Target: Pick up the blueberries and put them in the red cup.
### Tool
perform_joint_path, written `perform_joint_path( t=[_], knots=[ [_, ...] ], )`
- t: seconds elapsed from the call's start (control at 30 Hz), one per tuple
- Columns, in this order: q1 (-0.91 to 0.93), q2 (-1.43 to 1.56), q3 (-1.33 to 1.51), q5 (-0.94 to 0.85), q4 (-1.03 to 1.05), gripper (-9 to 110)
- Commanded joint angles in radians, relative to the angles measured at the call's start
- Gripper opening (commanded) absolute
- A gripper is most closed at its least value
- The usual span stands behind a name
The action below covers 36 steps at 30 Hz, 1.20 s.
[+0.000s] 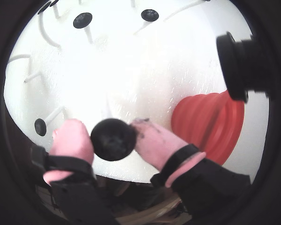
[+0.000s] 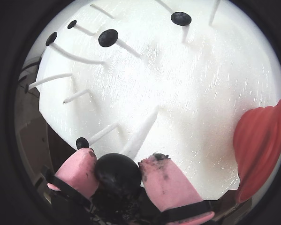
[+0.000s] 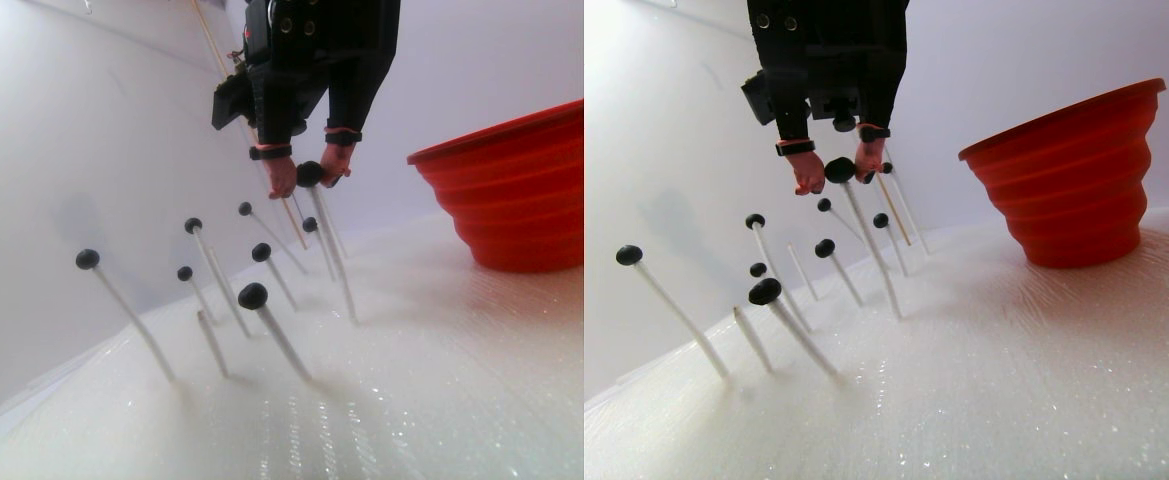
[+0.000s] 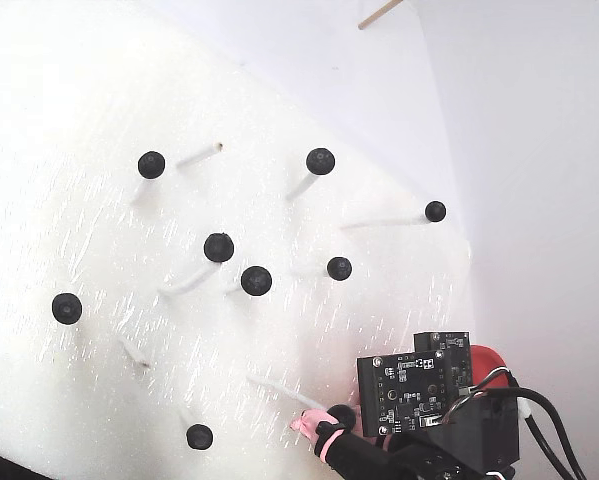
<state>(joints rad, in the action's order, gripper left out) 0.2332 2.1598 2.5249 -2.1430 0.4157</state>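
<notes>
My gripper point(image 1: 113, 140) is shut on one blueberry point(image 1: 113, 139), a matte black ball squeezed between two pink fingertips point(image 2: 79, 171). That same blueberry point(image 2: 117, 172) sits at the tip of a slanted white stick point(image 2: 141, 132); I cannot tell whether it still touches the stick. In the stereo pair view the gripper point(image 3: 309, 176) hangs high above the board, left of the red cup point(image 3: 509, 190). The ribbed red cup point(image 1: 210, 124) stands to the right of the fingers in both wrist views point(image 2: 260, 145). Several other blueberries point(image 4: 219, 247) sit on white sticks.
A white foam board point(image 4: 69, 130) carries everything; its near edge point(image 1: 131, 177) runs just under the fingers. A black camera point(image 1: 239, 65) juts in at upper right. Bare sticks point(image 3: 210, 342) stand among the berries. Circuit boards point(image 4: 399, 395) ride on the arm.
</notes>
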Motion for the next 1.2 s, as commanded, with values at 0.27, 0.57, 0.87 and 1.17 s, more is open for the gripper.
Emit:
perform_joint_path(
  t=[0.27, 0.57, 0.87, 1.17],
  knots=[
    [-0.002, 0.044, -0.014, 0.003, -0.009, 15],
    [-0.011, 0.110, -0.046, 0.028, 0.061, 14],
    [-0.014, 0.150, -0.080, 0.044, 0.104, 13],
    [0.009, 0.178, -0.135, 0.058, 0.153, 13]
  ],
)
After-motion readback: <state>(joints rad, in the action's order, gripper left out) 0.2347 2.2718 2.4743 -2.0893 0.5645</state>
